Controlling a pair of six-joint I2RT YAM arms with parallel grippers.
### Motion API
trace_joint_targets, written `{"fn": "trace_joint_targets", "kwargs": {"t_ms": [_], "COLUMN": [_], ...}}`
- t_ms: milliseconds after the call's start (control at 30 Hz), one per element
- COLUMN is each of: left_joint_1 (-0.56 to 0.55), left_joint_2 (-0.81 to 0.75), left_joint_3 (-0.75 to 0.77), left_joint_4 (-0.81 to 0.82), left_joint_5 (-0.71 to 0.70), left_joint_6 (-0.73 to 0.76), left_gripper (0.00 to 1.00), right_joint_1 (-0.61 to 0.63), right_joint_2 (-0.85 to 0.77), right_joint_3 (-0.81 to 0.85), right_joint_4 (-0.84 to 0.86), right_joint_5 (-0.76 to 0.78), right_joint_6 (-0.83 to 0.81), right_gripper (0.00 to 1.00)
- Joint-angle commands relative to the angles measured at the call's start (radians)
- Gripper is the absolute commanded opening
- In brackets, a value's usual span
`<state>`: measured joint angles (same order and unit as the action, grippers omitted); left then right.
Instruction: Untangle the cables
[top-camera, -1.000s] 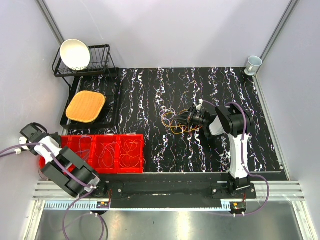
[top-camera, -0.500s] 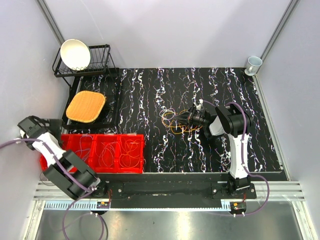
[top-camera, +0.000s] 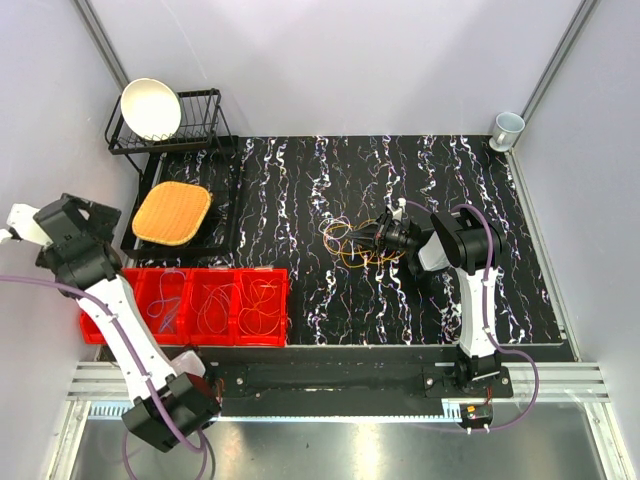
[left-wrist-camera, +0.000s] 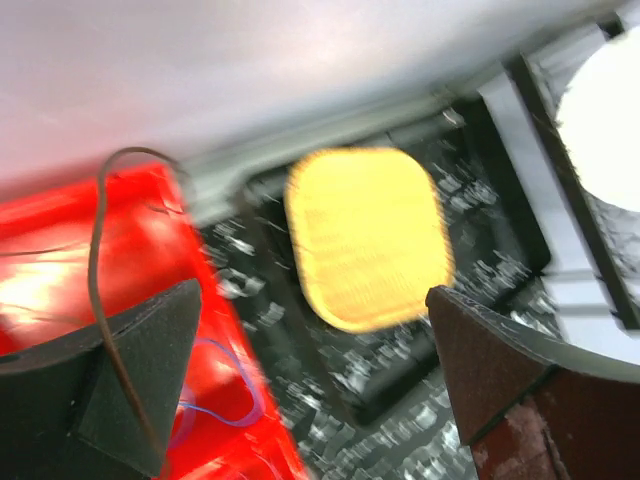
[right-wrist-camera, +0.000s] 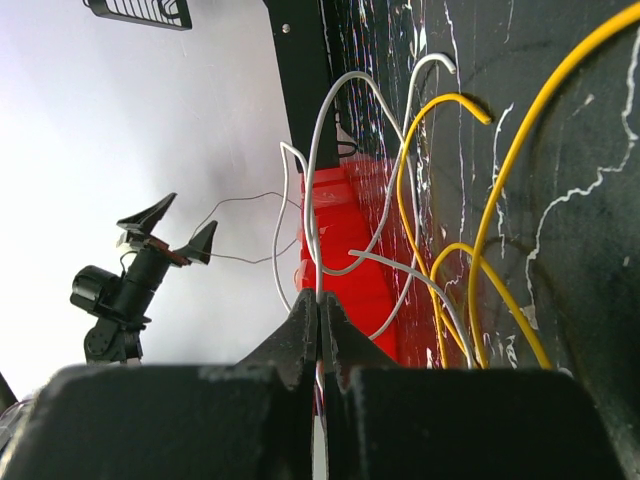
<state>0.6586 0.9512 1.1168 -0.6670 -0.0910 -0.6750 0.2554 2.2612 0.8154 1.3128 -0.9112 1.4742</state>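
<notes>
Tangled cables (top-camera: 345, 240), orange, yellow and whitish, lie mid-mat. My right gripper (top-camera: 378, 238) sits at their right edge, shut on a whitish cable (right-wrist-camera: 318, 205) that loops upward from its closed jaws (right-wrist-camera: 320, 300). Yellow cables (right-wrist-camera: 480, 250) curve beside it. My left gripper (top-camera: 95, 215) hangs raised at the far left, above the red bins (top-camera: 190, 305), jaws wide open (left-wrist-camera: 312, 290). A thin dark wire (left-wrist-camera: 98, 250) drapes over its left finger (left-wrist-camera: 120, 390); nothing sits between the pads. A bluish-purple cable (left-wrist-camera: 235, 400) lies in the bin below.
Loose cable loops lie in the three red bin compartments (top-camera: 262, 300). An orange mat (top-camera: 172, 213) rests on a black tray. Behind it, a wire rack (top-camera: 200, 125) holds a white bowl (top-camera: 150, 108). A grey cup (top-camera: 507, 129) stands at the back right corner.
My left arm has lifted from low beside the red bins and swung up toward the rack, and its gripper has opened. The right arm and the tangle have not moved.
</notes>
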Motion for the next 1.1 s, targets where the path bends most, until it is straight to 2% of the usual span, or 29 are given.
{"fn": "trace_joint_targets", "kwargs": {"t_ms": [0,133,233,300,367,533,667,733,800,833,867,900,1000,1033,1067], "left_joint_1": [0.001,0.001,0.001,0.001,-0.001,-0.053,-0.042,-0.034,0.045,0.152,0.195,0.229,0.262,0.262,0.260], "left_joint_2": [0.044,0.162,0.205,0.244,0.251,0.199,0.199,0.148,0.106,0.084,0.080,0.075,0.063,0.041,0.025], "left_joint_3": [0.038,0.003,-0.121,-0.115,-0.089,-0.089,-0.092,-0.107,-0.179,-0.198,-0.215,-0.228,-0.232,-0.235,-0.230], "left_joint_4": [-0.051,-0.108,-0.048,-0.055,-0.081,-0.106,-0.213,-0.243,-0.191,-0.187,-0.177,-0.175,-0.224,-0.238,-0.247], "left_joint_5": [-0.269,-0.392,-0.363,-0.285,-0.273,-0.456,-0.267,-0.242,0.031,0.127,0.278,0.330,0.350,0.320,0.186], "left_joint_6": [0.109,0.163,0.158,0.167,0.173,0.193,0.069,-0.028,-0.049,-0.073,-0.074,-0.072,-0.061,-0.058,-0.058], "left_gripper": [0.98,0.99,0.99,0.99,0.99,0.99,0.99,0.99,0.99,0.99,0.99,0.99,0.99,0.99,0.99], "right_joint_1": [0.001,0.001,0.001,0.001,0.001,0.001,0.002,0.001,0.001,0.002,0.001,0.001,0.002,0.002,0.002], "right_joint_2": [0.009,0.012,0.021,0.021,0.021,0.026,0.040,0.040,0.041,0.038,0.038,0.035,0.040,0.041,0.044], "right_joint_3": [0.028,0.030,0.031,0.031,0.031,0.037,0.041,0.039,0.038,0.039,0.038,0.036,0.039,0.041,0.041], "right_joint_4": [0.192,0.192,0.194,0.197,0.197,0.197,0.200,0.200,0.200,0.203,0.204,0.204,0.204,0.204,0.204], "right_joint_5": [-0.028,-0.028,-0.026,-0.025,-0.026,-0.028,-0.028,-0.029,-0.031,-0.032,-0.034,-0.034,-0.035,-0.037,-0.037], "right_joint_6": [0.008,0.012,0.020,0.023,0.024,0.031,0.044,0.046,0.051,0.055,0.058,0.058,0.064,0.069,0.072], "right_gripper": [0.00,0.00,0.00,0.00,0.00,0.00,0.00,0.00,0.00,0.00,0.00,0.00,0.00,0.00,0.00]}}
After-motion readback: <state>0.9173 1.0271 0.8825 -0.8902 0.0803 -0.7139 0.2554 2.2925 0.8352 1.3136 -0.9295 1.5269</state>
